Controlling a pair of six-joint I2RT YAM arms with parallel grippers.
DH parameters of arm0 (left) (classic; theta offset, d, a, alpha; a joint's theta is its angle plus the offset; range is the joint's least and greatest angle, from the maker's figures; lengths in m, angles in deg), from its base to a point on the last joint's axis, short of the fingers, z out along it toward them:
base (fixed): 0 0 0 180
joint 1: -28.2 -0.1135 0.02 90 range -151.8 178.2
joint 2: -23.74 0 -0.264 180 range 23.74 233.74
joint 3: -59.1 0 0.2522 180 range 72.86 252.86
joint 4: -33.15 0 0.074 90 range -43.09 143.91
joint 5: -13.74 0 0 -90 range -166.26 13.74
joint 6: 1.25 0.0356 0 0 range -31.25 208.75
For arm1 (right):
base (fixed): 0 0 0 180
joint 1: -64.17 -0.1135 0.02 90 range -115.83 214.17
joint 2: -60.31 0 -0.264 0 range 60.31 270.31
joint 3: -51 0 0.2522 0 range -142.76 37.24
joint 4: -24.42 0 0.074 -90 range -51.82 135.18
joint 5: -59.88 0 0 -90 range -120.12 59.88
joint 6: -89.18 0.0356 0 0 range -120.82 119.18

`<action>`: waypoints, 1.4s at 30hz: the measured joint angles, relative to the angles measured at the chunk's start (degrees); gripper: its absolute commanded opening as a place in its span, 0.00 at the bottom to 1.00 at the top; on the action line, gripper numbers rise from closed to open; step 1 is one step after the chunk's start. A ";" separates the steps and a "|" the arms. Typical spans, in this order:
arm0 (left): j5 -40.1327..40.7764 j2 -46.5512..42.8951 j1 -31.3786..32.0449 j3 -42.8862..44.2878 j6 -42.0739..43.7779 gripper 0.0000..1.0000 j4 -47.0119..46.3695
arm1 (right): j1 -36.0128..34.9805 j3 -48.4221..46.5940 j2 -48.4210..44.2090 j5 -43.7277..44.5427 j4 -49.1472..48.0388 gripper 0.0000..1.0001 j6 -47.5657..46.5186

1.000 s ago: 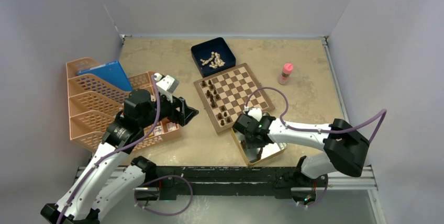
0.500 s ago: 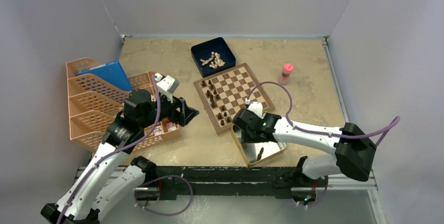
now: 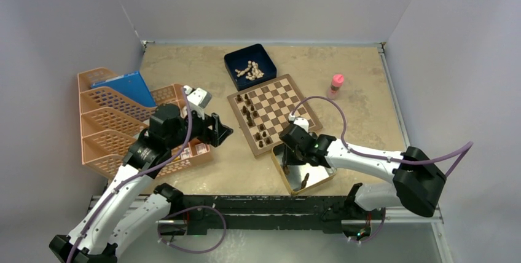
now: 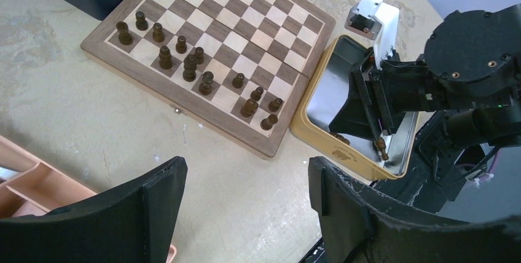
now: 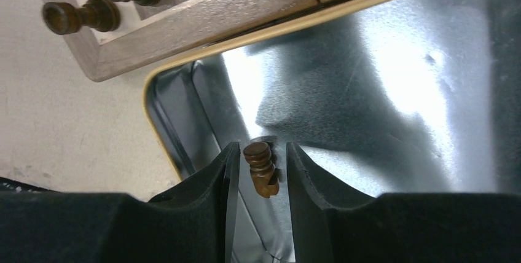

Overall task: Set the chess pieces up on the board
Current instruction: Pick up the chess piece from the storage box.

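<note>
The board (image 3: 284, 99) lies mid-table, with several dark chess pieces (image 3: 249, 112) standing along its left side, also seen in the left wrist view (image 4: 189, 66). My right gripper (image 3: 289, 155) hovers over the silver tin (image 3: 322, 176), by the board's near corner. It is part open and empty, above one dark chess piece (image 5: 260, 168), which lies in the tin. Another dark piece (image 3: 305, 181) lies in the tin. My left gripper (image 4: 246, 164) is open and empty above bare table, left of the board (image 4: 258, 23).
A dark blue box (image 3: 267, 69) holding cream chessmen stands behind the board. A pink-capped bottle (image 3: 335, 86) is to the board's right. Orange mesh trays (image 3: 110, 121) with a blue folder (image 3: 123, 88) fill the left side.
My right gripper has lifted out of the tin's middle and moved toward the board's near corner with nothing in it. The left arm has barely moved.
</note>
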State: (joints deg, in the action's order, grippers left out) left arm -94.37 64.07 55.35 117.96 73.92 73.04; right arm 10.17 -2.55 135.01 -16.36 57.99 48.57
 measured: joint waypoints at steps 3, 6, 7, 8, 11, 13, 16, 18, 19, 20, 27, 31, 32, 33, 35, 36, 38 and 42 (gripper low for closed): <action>1.03 0.33 0.00 0.00 -0.13 0.72 0.00 | 0.00 0.00 0.02 -0.55 -1.05 0.35 -1.11; 2.21 0.42 0.00 0.00 -0.15 0.72 0.02 | 0.00 0.00 0.24 -0.83 -1.38 0.35 -1.99; 2.64 0.48 0.00 0.00 -0.15 0.72 0.02 | 0.00 0.00 0.42 -0.81 -1.42 0.35 -2.23; 2.99 0.52 0.00 0.00 -0.15 0.72 0.02 | 0.00 0.00 0.57 -0.79 -1.42 0.35 -2.49; 3.72 0.70 0.02 0.00 -0.15 0.72 0.02 | 0.00 -0.02 0.74 -0.76 -1.22 0.37 -3.08; 3.87 0.85 0.00 0.00 -0.13 0.72 0.02 | -0.02 -0.11 0.74 -0.46 -0.68 0.37 -3.41; 4.00 1.36 0.00 0.00 -0.09 0.72 0.02 | -0.13 -0.37 0.74 -0.33 0.44 0.37 -3.87; 4.02 1.68 0.00 0.00 0.04 0.72 0.04 | -0.39 -0.57 0.74 -0.55 0.63 0.37 -4.33; 4.02 1.75 0.00 0.00 0.09 0.72 0.07 | -0.52 -0.61 0.74 -0.92 0.66 0.37 -4.55; 4.02 1.81 0.00 0.00 0.15 0.72 0.07 | -0.72 -0.68 0.74 -1.18 0.74 0.37 -4.72; 3.91 1.73 0.00 0.00 0.48 0.72 0.09 | -1.40 -0.70 1.18 -1.81 0.98 0.36 -5.57; 3.91 1.40 0.00 0.00 0.48 0.72 0.11 | -1.51 -0.70 1.97 -1.79 0.92 0.36 -5.57; 3.93 1.31 0.00 0.00 0.48 0.72 0.09 | -1.55 -0.70 2.43 -1.79 0.92 0.36 -5.57; 3.93 1.22 0.00 0.00 0.48 0.72 0.09 | -1.55 -0.70 2.86 -1.77 0.87 0.36 -5.57; 3.93 1.14 0.00 0.00 0.52 0.72 0.09 | -1.55 -0.70 4.11 -1.73 0.90 0.35 -5.55; 3.93 1.11 0.00 0.00 0.57 0.72 0.09 | -1.55 -0.70 4.72 -1.73 0.92 0.33 -5.55; 3.98 1.09 0.00 0.00 0.72 0.72 0.09 | -1.60 -0.96 5.55 -1.40 0.92 0.29 -5.49; 3.98 0.87 0.00 0.00 0.92 0.71 0.11 | -1.60 -1.07 5.49 -0.59 1.22 0.21 -4.59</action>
State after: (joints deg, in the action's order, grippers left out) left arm -90.39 64.95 55.35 117.96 74.84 73.15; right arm 8.58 -3.62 140.50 -16.95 59.22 43.98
